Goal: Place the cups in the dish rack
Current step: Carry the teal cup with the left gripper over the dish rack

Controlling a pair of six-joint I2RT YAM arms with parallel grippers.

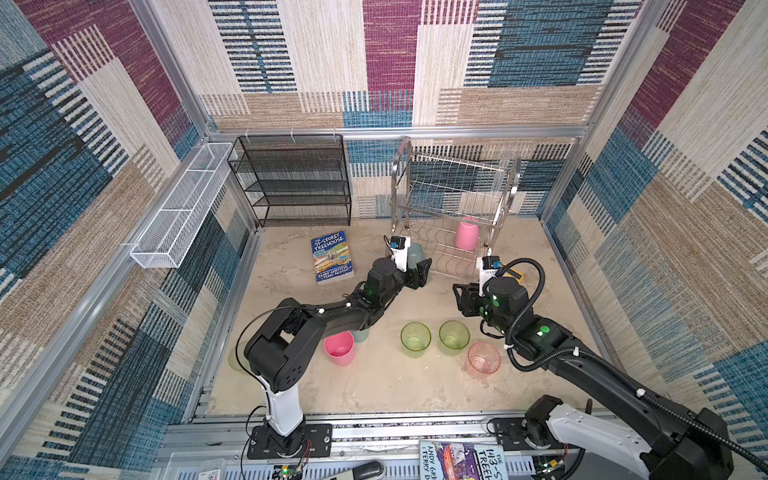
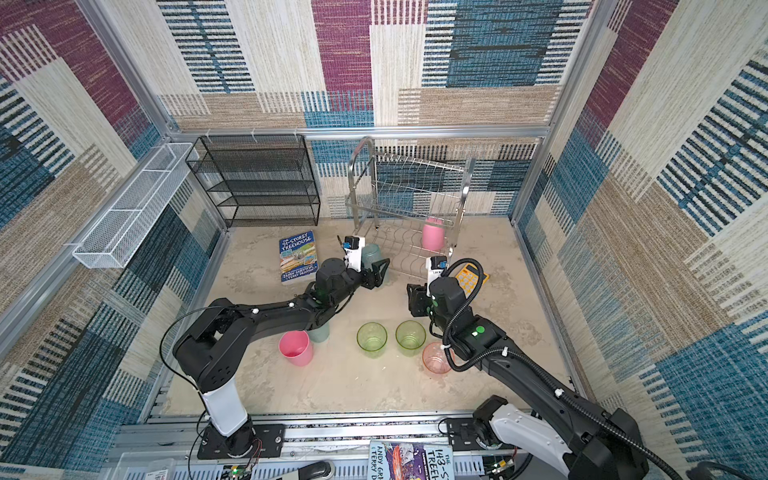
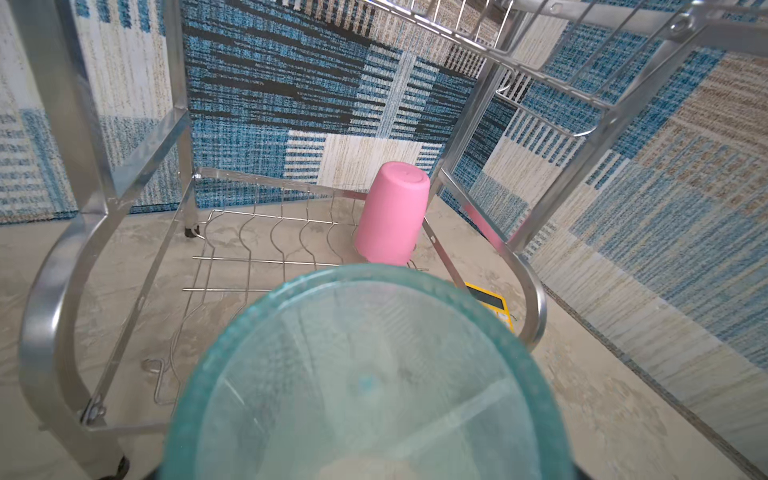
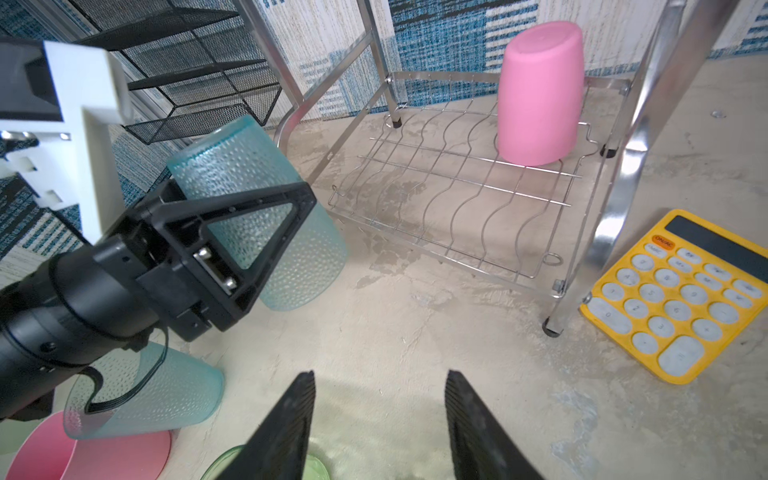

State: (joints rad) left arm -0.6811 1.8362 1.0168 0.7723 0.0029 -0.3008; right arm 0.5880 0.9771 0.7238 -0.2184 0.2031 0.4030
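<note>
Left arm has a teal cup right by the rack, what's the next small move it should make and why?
Probably ease the left gripper forward so the tilted teal cup it holds moves over the dish rack's lower tier. The cup appears to hang just outside that tier's edge, and the wires beside the upturned pink cup look free.

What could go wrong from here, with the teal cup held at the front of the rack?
1. The teal cup sits tilted in the left tool; its rim might catch a front wire or the side frame of the dish rack and slip.
2. A knock on the rack might topple the pink cup, which stands mouth-down on the lower tier.
</note>
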